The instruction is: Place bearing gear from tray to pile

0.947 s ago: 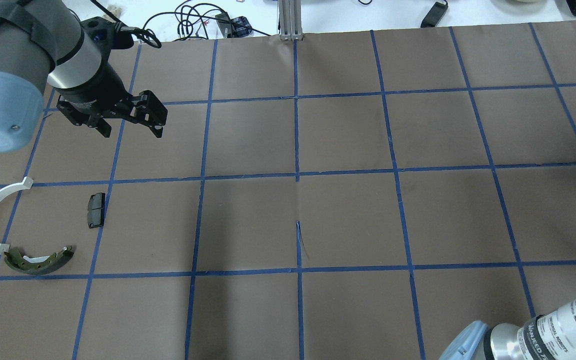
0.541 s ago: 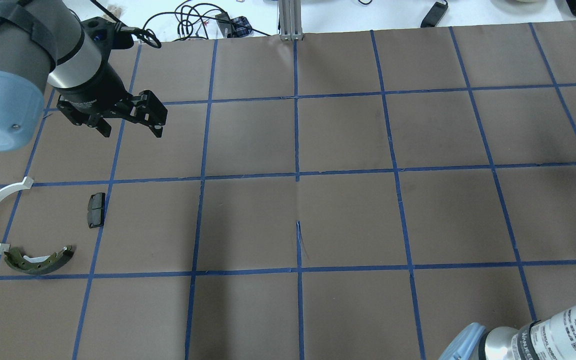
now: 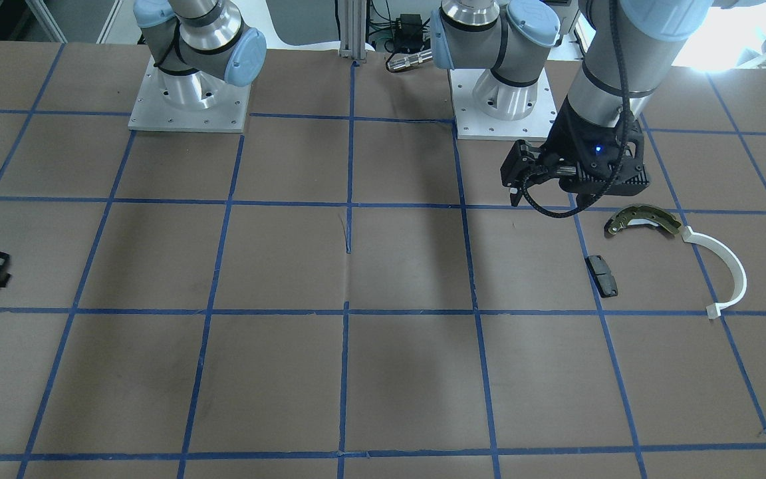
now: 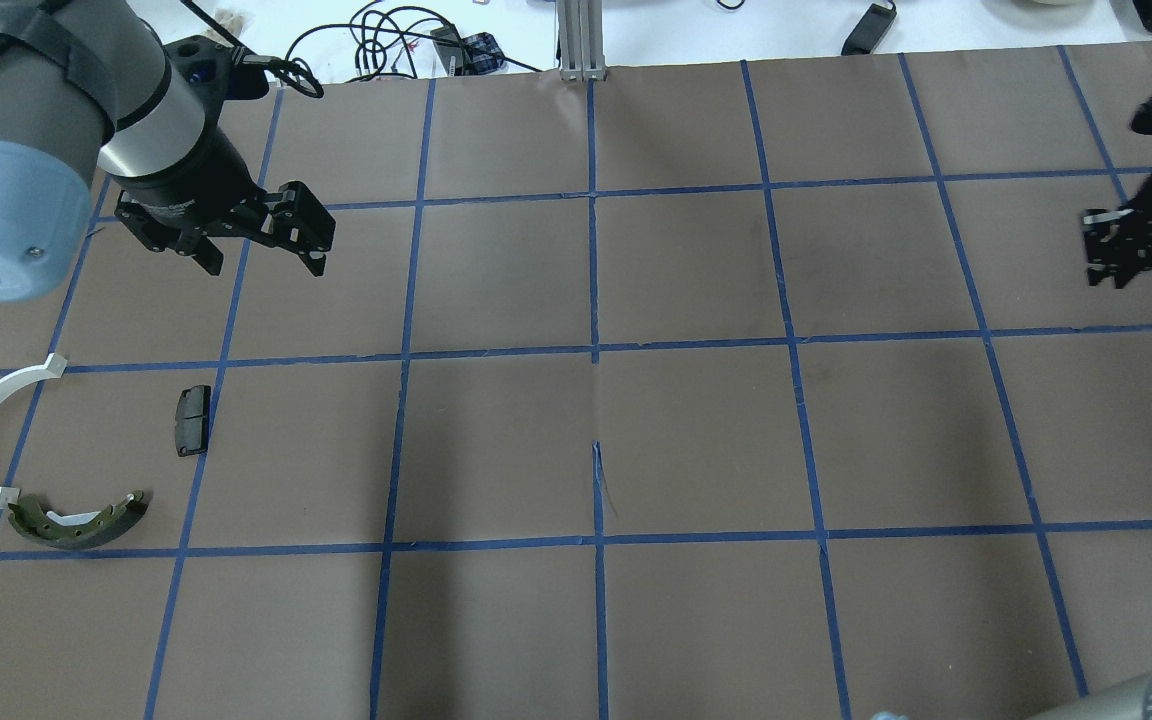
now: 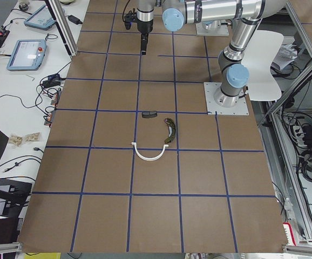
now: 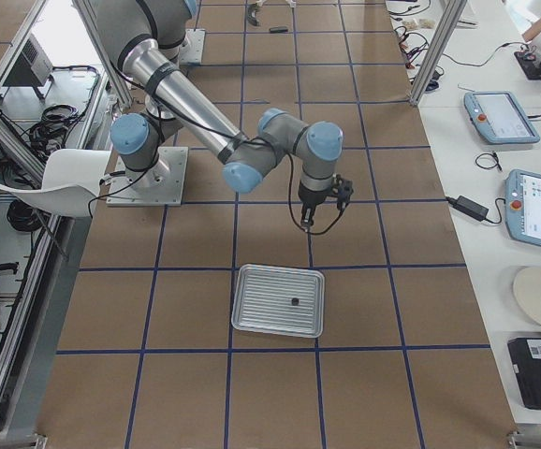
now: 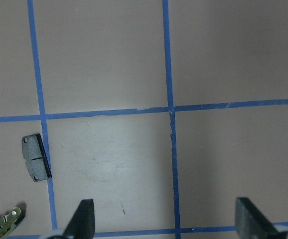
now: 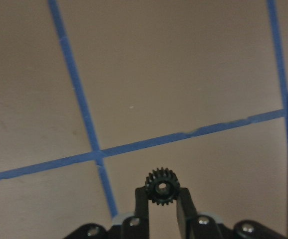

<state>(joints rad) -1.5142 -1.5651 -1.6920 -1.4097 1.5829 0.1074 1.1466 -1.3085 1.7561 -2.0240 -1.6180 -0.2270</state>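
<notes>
1. The left arm (image 3: pixel 622 73) and right arm (image 6: pixel 191 103) are silver-grey tubes with pale blue caps (image 6: pixel 325 142) at the joints.
2. Each stands on a square silvery base plate (image 3: pixel 187 118) with small screws along its edges.
3. A black cable (image 3: pixel 617 40) runs down the left arm and loops below the wrist.
4. The left gripper (image 4: pixel 264 262) is black, with linked, tapering fingers (image 7: pixel 82 221); a blue light (image 3: pixel 597 149) glows on its housing.
5. The right gripper (image 8: pixel 162 196) is black, with narrow fingers and round silvery screw heads (image 8: pixel 200 220) at its base.
</notes>
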